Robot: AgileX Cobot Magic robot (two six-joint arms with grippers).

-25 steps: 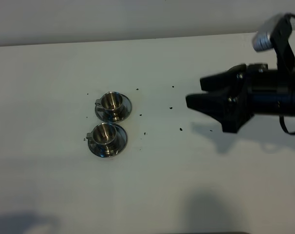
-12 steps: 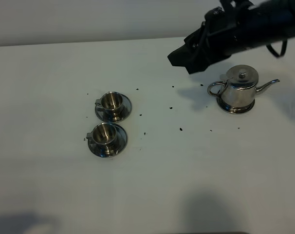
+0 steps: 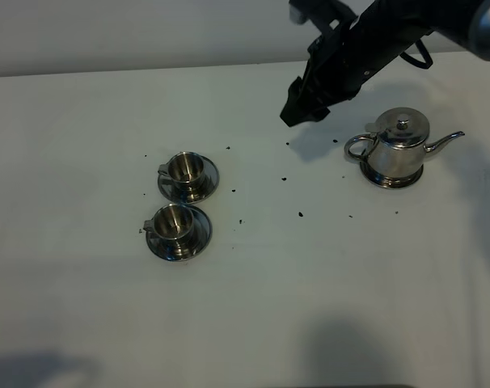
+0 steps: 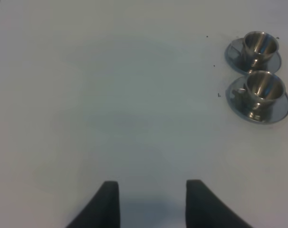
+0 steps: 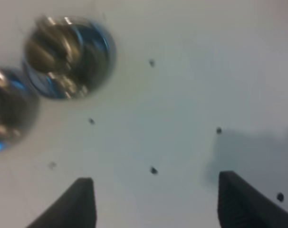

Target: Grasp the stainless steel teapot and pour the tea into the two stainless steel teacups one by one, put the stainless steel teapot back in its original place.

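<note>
Toward the far right corner of the surface, the teapot (image 3: pixel 397 148) now stands in plain sight on its coaster (image 3: pixel 407 184). Its lid is on, its spout is aimed at the right edge and its handle is turned toward the cups. A second ago the right arm (image 3: pixel 366 48) was high above that spot and hid it. Half a second ago it had moved clear, and now it has swung lower, back toward the far edge. The teapot has not shifted in that last half second. We read the pot as standing free, with nothing touching it. Whether this is a set-down just finished or a grasp not yet begun we cannot settle, since we cannot tell if the cups hold tea.

The right arm slants down from the far edge, with the right fingers (image 3: pixel 297 109) pointing at the stretch of surface between teapot and cups, well above it. They are spread wide with nothing between them. The far cup (image 3: pixel 187 167) and the near cup (image 3: pixel 175 221) sit on saucers one behind the other, left of the middle. The left fingers (image 4: pixel 108 204) hang open and empty, well apart from the cups.
</note>
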